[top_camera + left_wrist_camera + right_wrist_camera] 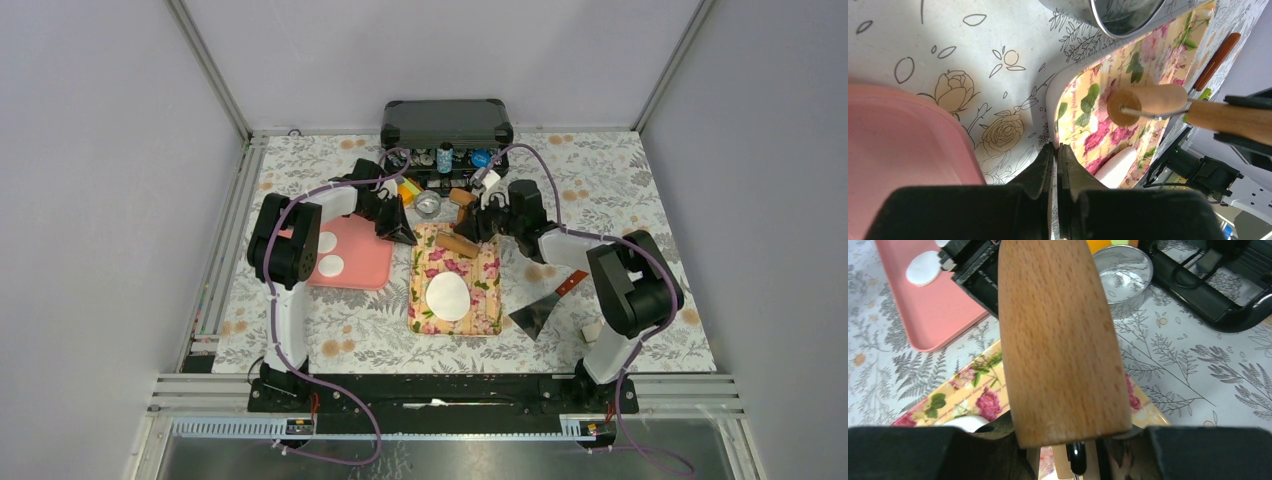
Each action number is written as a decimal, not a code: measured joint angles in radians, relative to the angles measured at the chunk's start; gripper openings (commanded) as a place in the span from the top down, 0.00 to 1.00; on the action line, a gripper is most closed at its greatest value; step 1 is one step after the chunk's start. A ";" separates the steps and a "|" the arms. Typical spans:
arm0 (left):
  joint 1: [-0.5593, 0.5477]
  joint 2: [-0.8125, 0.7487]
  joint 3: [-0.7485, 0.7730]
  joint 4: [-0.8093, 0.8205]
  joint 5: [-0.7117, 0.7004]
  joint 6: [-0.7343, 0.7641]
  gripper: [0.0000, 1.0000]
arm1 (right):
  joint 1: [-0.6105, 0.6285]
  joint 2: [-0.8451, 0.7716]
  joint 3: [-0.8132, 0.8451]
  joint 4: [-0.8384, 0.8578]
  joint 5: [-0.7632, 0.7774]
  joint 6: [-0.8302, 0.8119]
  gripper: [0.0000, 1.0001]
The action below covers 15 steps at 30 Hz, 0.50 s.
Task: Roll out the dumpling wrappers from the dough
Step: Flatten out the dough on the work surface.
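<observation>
1. Nearest, by the right arm's base: a small pale block (592,330) on the grey floral-print tablecloth (620,200). Just beyond it lies a metal scraper with a red-brown handle (545,305), blade toward the near edge, beside the board's right side and not touching it.
2. Table centre: a rectangular rose-print rolling board (480,270). A flat white oval dough piece (447,296) lies on its near half, with nothing touching it.
3. Left of the board, across a strip of cloth: a pink rounded plastic tray (365,265). Two small flat white round wrappers lie on its left part, the near disc (331,265) and the far disc (327,242), close together and partly behind the left arm.
4. Left gripper (1056,155): fingers clenched together, holding nothing. Tips point down at the board's far-left corner, between tray and board. Can't tell whether they touch the surface.
5. Right gripper (480,224): clamped on the handle of a small light-wood roller (458,243). The barrel sits at the board's far end, well apart from the oval piece. Can't tell whether the barrel touches the board.
6. Beyond the board's far-left corner: a round silver tin (428,204) on the cloth, with an orange item (408,190) just left of it.
7. Farthest: an open black case (447,125) at the table's far edge, contents too small to identify.
</observation>
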 measured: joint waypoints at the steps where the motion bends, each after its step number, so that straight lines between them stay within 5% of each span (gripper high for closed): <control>1: 0.000 0.000 0.000 0.000 0.000 0.000 1.00 | -0.003 -0.002 0.000 -0.002 -0.008 -0.001 1.00; 15: 0.000 0.000 0.000 0.000 0.001 0.006 1.00 | 0.076 -0.234 -0.060 -0.066 -0.388 0.017 1.00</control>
